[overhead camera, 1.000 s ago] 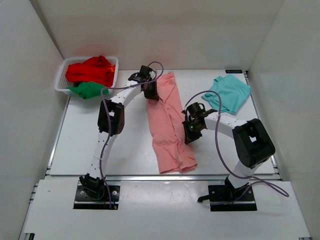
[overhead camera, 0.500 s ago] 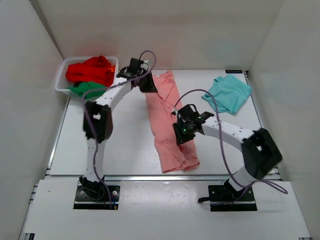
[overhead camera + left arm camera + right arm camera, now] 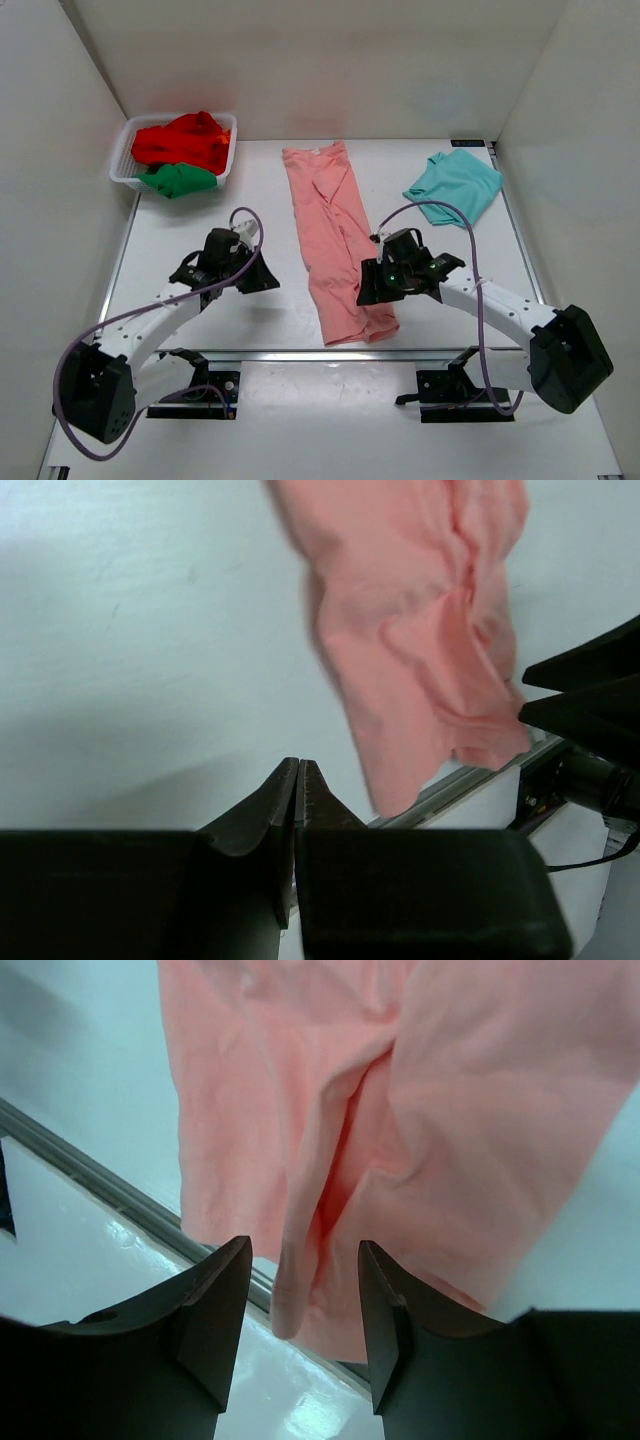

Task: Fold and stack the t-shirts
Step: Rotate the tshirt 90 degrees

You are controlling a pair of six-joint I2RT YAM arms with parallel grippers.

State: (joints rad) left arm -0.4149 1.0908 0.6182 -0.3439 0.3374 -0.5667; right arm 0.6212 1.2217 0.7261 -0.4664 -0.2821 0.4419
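The salmon-pink t-shirt [image 3: 333, 235] lies as a long narrow strip down the middle of the table, collar end far and hem end near. My left gripper [image 3: 266, 282] is shut and empty, low over bare table left of the shirt. In the left wrist view the shut gripper [image 3: 298, 772] points toward the shirt's near end [image 3: 420, 640]. My right gripper [image 3: 368, 288] is open at the right edge of the shirt's near part. In the right wrist view its jaws [image 3: 305, 1265] stand apart above the wrinkled hem [image 3: 400, 1110], holding nothing. The light teal t-shirt [image 3: 457, 185] lies folded into a rough square at the far right.
A white mesh basket [image 3: 124, 160] at the far left corner holds a red shirt [image 3: 185, 140] and a green shirt [image 3: 178, 180]. The table's front rail [image 3: 300, 353] runs just below the pink shirt's hem. White walls enclose the table on three sides.
My left gripper has left the pink shirt's far collar end and swung back to the near left of the table. My right gripper has moved nearer along the shirt toward its hem.
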